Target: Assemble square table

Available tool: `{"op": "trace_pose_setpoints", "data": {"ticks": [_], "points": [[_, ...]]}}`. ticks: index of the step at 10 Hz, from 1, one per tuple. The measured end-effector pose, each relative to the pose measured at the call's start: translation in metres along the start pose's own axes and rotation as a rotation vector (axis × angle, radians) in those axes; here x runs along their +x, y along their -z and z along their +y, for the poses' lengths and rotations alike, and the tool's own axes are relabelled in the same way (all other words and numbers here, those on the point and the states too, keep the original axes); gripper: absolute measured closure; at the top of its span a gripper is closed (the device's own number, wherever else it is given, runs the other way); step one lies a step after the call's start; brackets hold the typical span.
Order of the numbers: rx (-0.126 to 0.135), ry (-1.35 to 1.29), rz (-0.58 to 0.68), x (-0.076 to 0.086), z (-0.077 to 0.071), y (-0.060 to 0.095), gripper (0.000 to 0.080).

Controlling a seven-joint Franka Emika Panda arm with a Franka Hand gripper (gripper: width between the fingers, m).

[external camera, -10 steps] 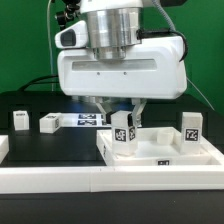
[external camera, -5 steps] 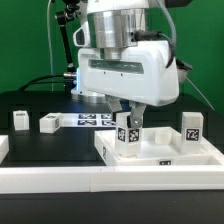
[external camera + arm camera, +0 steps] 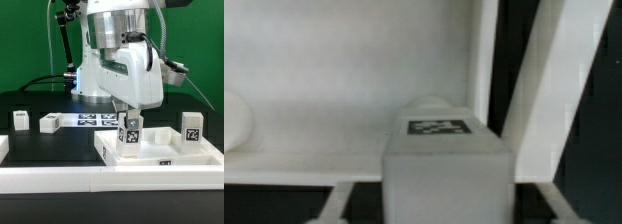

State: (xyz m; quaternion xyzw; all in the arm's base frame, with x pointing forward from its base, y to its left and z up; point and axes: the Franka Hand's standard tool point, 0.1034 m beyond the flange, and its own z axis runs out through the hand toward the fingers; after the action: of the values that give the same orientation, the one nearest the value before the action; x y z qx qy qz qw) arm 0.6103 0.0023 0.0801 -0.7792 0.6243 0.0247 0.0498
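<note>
The leg (image 3: pixel 127 138) is a small, stiff plastic block. I judge it light and a little slick on its smooth faces, so the flat sides near its top are where to grip it, squarely. My jaws are clamped on it there, with the gripper (image 3: pixel 128 120) directly above. It stands upright on the square tabletop (image 3: pixel 125 163), toward the exterior view's left side of the slab; another leg (image 3: pixel 192 125) stands by the right rim, well apart
</note>
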Motion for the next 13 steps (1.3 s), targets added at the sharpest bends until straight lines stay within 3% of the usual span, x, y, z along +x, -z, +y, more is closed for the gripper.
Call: {"op": "trace_pose_setpoints", "data": {"ticks": [1,2,3,6,13], "points": [[0.0,0.016,0.0,-0.0008,-0.0001,-0.0003,0.0509],[-0.004,0.097,0.002,-0.0042,-0.0003,-0.0016,0.0308],[-0.007,0.12,-0.001,-0.0092,-0.0017,-0.0018,0.0202],[-0.004,0.379,-0.001,-0.0078,-0.002,-0.0016,0.0151],[-0.003,1.031,0.051,-0.0092,-0.0091,0.0007,0.015]]}}
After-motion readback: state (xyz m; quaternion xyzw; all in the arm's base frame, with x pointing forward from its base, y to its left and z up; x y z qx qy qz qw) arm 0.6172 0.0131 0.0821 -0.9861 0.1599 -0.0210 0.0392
